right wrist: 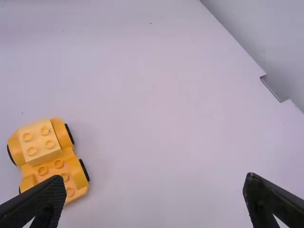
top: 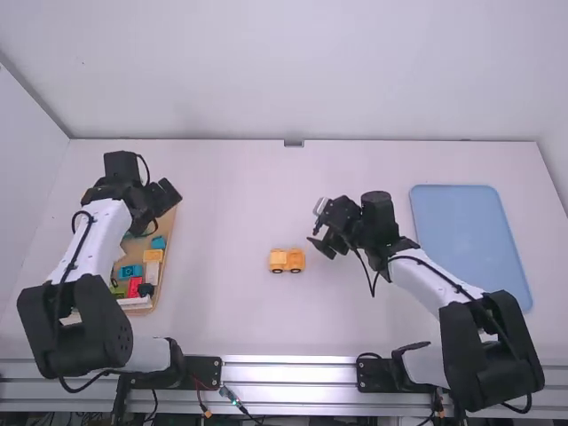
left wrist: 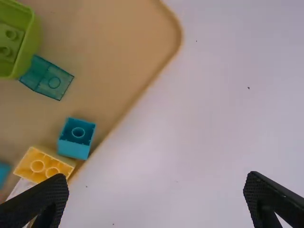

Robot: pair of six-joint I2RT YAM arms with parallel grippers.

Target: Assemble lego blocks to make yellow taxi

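Observation:
In the high view my left gripper (top: 167,197) is over the far right edge of the wooden tray of blocks; my right gripper (top: 327,241) is to the right of a yellow car (top: 287,260) on the table. In the left wrist view, my left gripper (left wrist: 156,190) is open and empty, with a yellow block (left wrist: 43,165) and a blue block (left wrist: 77,137) near one finger. In the right wrist view, my right gripper (right wrist: 156,190) is open and empty. The yellow car base (right wrist: 76,176) there carries a lighter yellow block (right wrist: 39,141) on one end.
The wooden tray (top: 169,257) at the left holds blue, red, green, yellow and dark pieces. A green piece (left wrist: 28,47) and a clear teal block (left wrist: 47,78) lie in it. At the right lies a blue mat (top: 470,240), beyond the right arm.

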